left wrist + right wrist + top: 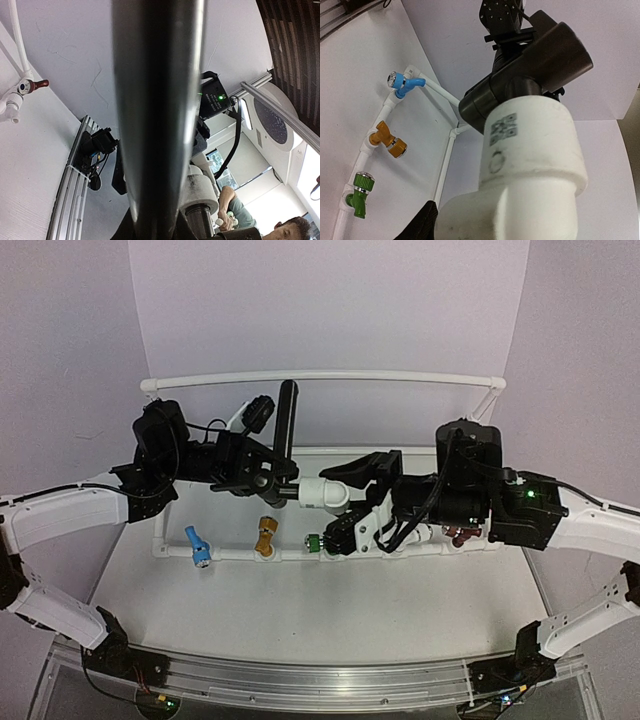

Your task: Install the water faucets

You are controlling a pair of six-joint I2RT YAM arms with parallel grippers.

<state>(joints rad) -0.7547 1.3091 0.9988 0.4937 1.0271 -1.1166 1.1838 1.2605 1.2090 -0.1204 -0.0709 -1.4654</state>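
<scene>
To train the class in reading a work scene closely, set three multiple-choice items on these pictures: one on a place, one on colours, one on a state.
1. Where is the dark faucet?
A lying on the table
B mounted on the back rail
C held in the air, its end at the white pipe fitting

2. From the left in the top view, the first three small faucets on the front pipe are:
A blue, orange, green
B green, blue, orange
C orange, green, blue

3. The left gripper is:
A open and empty
B shut on the dark faucet
C shut on a small faucet

Answers:
1 C: its long handle stands up between the arms, clear of the table.
2 A: the blue faucet, orange faucet and green faucet sit in that order.
3 B: its fingers clamp the faucet's body.
</scene>
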